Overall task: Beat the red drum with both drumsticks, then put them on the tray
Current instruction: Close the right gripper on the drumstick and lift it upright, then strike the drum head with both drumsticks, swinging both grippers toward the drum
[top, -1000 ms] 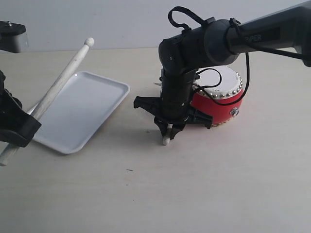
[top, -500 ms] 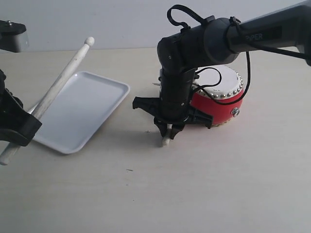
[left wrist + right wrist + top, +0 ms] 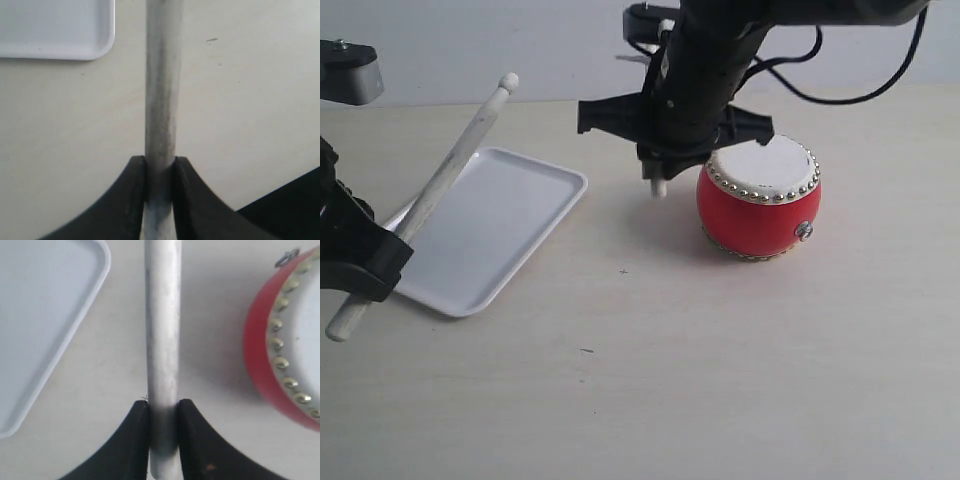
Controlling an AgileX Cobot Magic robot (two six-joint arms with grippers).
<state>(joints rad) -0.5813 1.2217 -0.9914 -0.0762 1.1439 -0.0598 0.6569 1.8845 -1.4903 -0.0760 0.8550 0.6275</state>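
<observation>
The red drum (image 3: 760, 205) with white head and silver studs stands on the table right of centre, also seen in the right wrist view (image 3: 280, 355). My right gripper (image 3: 658, 172) hangs just left of the drum, shut on a drumstick (image 3: 162, 340) whose end (image 3: 659, 186) pokes out below the fingers. At the far left my left gripper (image 3: 365, 265) is shut on the other drumstick (image 3: 450, 170), which slants up over the white tray (image 3: 490, 235) with its rounded tip highest. In the left wrist view that drumstick (image 3: 161, 90) runs straight out from the jaws.
The tray corner (image 3: 95, 42) shows in the left wrist view, and its edge (image 3: 75, 330) in the right wrist view. Bare pale tabletop (image 3: 700, 380) stretches in front of the drum and tray. A light wall (image 3: 520, 45) backs the table.
My right arm has risen and moved back, lifting its drumstick off the table beside the drum, so most of the drum now shows. The left arm has barely moved.
</observation>
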